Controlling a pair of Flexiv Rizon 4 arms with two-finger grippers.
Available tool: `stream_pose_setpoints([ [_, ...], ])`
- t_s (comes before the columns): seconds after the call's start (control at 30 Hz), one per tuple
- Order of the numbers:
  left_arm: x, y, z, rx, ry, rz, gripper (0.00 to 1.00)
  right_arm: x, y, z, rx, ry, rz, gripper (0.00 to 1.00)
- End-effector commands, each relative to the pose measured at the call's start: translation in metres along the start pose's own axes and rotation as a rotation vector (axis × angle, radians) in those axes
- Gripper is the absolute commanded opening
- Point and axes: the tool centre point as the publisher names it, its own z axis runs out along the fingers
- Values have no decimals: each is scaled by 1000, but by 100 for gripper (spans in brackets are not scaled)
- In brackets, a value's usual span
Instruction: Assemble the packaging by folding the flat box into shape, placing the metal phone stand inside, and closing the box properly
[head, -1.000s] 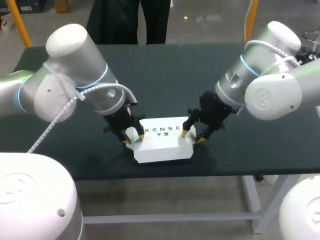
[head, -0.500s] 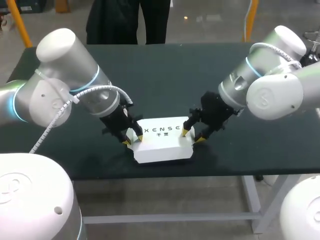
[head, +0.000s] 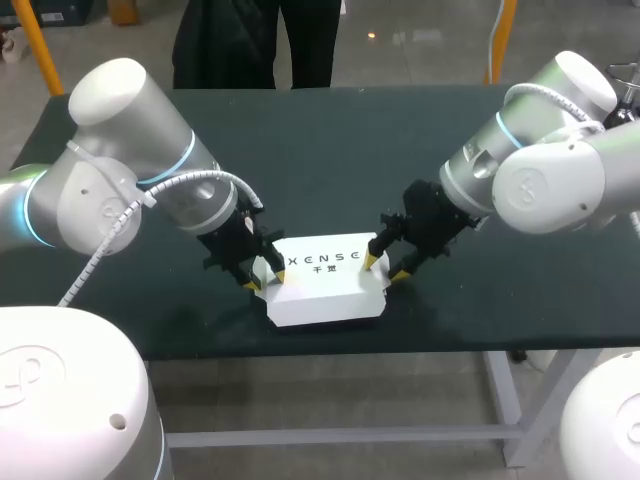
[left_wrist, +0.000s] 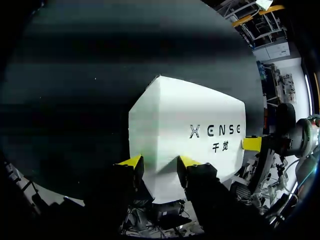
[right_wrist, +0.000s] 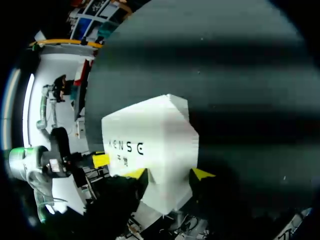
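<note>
The white box lies folded, its printed face up, near the table's front edge. My left gripper stands open at the box's left end, one yellow tip on the top face and the other just outside the end. In the left wrist view the box fills the space ahead of that gripper. My right gripper stands open in the same way at the right end. The box's corner runs between the right gripper and its fingers. No phone stand shows.
The dark green table stretches bare behind the box. Its front edge runs close below the box. A person stands beyond the far edge, not reaching over it.
My left arm's elbow has swung a little to the left while its gripper stayed at the box's end. The right gripper's fingers have narrowed slightly. The box has not moved.
</note>
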Motion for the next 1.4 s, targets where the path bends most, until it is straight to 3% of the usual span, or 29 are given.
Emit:
stream_pose_setpoints([
  [0.03, 0, -2, 12, -6, 4, 6, 46, 2, 3, 4, 10, 8, -5, 58],
  [0.87, -4, 1, 18, -22, 154, 6, 45, 2, 1, 11, 7, 78, -21, 56],
  [1.13, -12, 1, 18, 16, 261, 38, 48, 2, 2, 12, 8, 91, -19, 56],
  [1.4, -16, 3, 14, 30, 315, 35, 49, 2, 3, 14, 4, 104, -22, 53],
])
